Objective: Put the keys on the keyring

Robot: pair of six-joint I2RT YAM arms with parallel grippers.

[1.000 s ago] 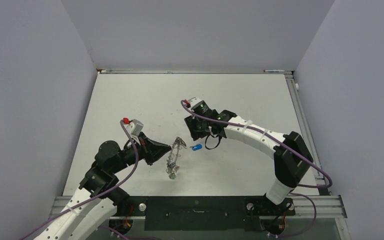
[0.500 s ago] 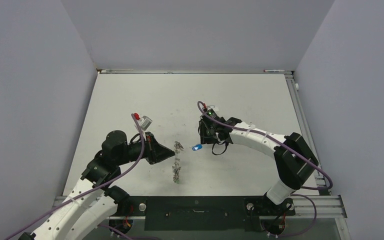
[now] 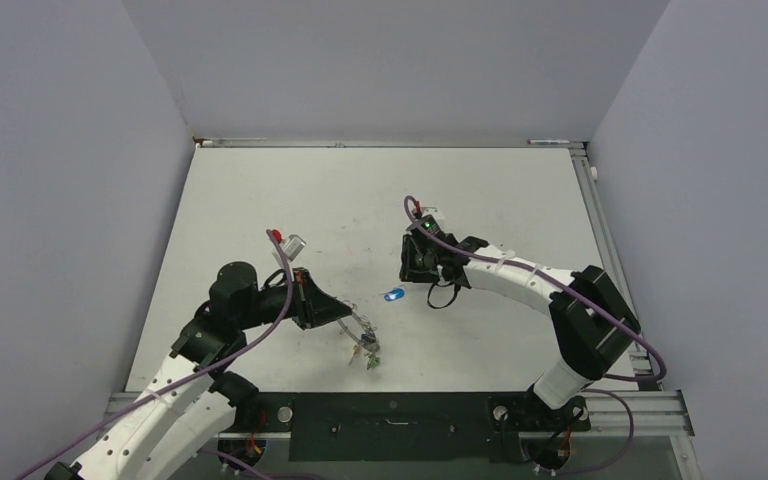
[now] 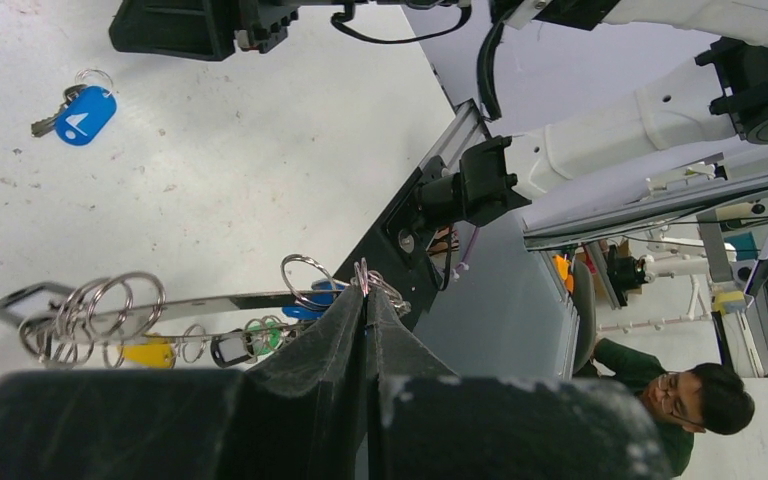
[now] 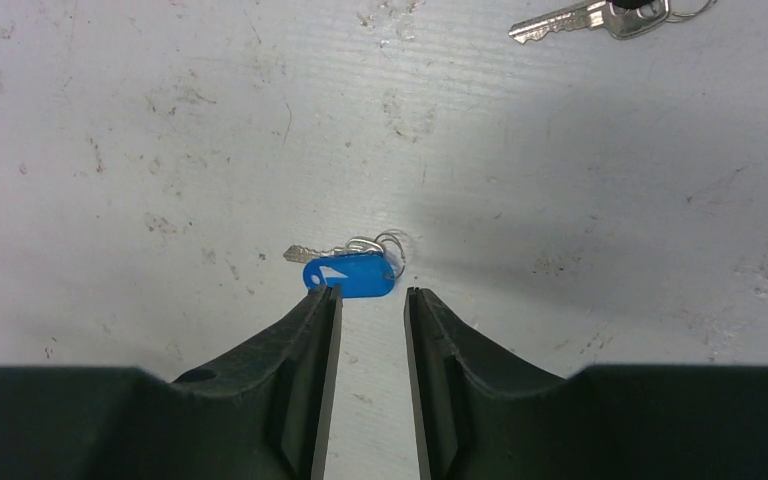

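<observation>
The blue key (image 5: 350, 274) lies flat on the table (image 3: 480, 190), with its silver blade and small wire loop showing past the plastic head. It is not yet on the keyring (image 4: 190, 300). The right gripper (image 5: 372, 293) hovers just short of it, jaws narrow with a bare gap between them and nothing held. The blue head sits right off the fingertips (image 5: 328, 300), shifted toward one finger rather than centred in the gap. That offset is the likely trouble: if the jaws drop and close as they stand, one finger may land on the head or nudge it aside. Because the key lies flat on a hard surface, the tips could also skate over it and close on nothing, or catch only the loop and let the key swing. On the near side of the blue key, toward the left arm, the left gripper (image 4: 366, 300) is clamped tight on the keyring. The keyring shows edge-on in the left wrist view, with threaded keys (image 4: 210, 348) in yellow, black and green hanging from it. A weak pinch there could let the loaded ring twist. A key (image 5: 588, 18) on the keyring hangs well apart from the blue key, beyond it from the right gripper.
</observation>
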